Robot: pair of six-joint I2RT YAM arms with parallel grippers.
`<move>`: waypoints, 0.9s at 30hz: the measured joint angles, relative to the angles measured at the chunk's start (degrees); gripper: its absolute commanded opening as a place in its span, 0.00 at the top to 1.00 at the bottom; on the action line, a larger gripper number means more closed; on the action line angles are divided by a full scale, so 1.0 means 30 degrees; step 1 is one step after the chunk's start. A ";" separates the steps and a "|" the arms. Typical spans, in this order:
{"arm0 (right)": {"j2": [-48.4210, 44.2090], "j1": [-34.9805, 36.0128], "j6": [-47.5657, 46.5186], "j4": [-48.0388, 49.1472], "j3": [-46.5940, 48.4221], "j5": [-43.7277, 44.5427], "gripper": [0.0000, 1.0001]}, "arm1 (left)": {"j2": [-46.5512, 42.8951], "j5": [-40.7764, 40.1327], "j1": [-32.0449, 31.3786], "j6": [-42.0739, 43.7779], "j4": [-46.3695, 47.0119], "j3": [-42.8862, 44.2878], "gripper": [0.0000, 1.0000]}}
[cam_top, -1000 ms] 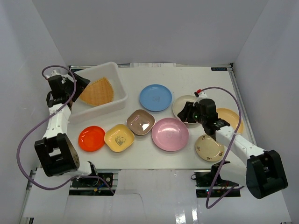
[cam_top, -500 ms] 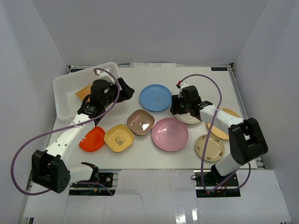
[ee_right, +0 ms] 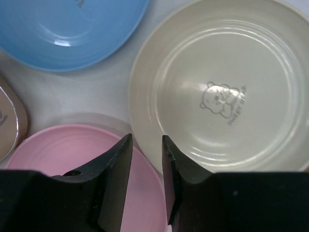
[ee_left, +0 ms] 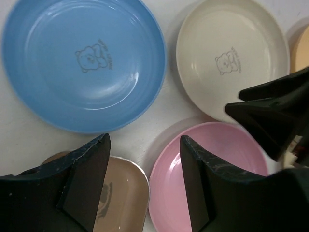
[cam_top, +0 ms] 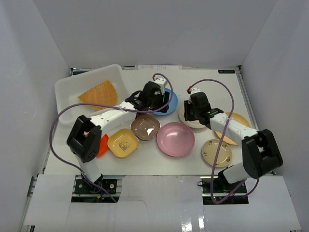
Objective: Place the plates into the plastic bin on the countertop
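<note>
The plastic bin (cam_top: 65,96) stands at the back left with an orange plate (cam_top: 99,94) in it. My left gripper (cam_top: 163,105) (ee_left: 145,164) is open and empty above the near edge of the blue plate (cam_top: 170,100) (ee_left: 84,63). In its view the brown plate (ee_left: 120,193) and the pink plate (ee_left: 222,159) lie under the fingers. My right gripper (cam_top: 189,118) (ee_right: 146,140) is narrowly open, its fingers astride the near-left rim of the cream plate (cam_top: 182,112) (ee_right: 222,92), next to the pink plate (cam_top: 176,138) (ee_right: 63,150).
On the countertop (cam_top: 212,82) also lie a brown plate (cam_top: 146,126), a yellow plate (cam_top: 123,142), a red plate (cam_top: 102,145) half under the left arm, a beige flowered plate (cam_top: 216,153) and an orange-yellow plate (cam_top: 240,123). White walls close in both sides.
My left arm swung from the bin across to the blue plate. The right gripper moved along the cream plate to its near-left rim.
</note>
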 measured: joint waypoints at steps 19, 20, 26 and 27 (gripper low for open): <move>-0.5974 -0.2594 0.1064 0.0328 -0.4896 -0.1086 0.69 | 0.9785 -0.1894 -0.1931 0.4911 -0.2586 0.7176 0.47; -0.5974 -0.2594 0.1093 0.0357 -0.4940 -0.1209 0.69 | 0.9850 -0.2011 -0.1931 0.5020 -0.2616 0.7308 0.53; -0.5931 -0.2594 0.1224 0.0736 -0.5027 -0.1668 0.52 | 1.0309 -0.2973 -0.1953 0.5996 -0.2295 0.8269 1.00; -0.5894 -0.2594 0.1217 0.0801 -0.5027 -0.1712 0.48 | 1.0309 -0.3184 -0.1953 0.6258 -0.2222 0.8524 1.00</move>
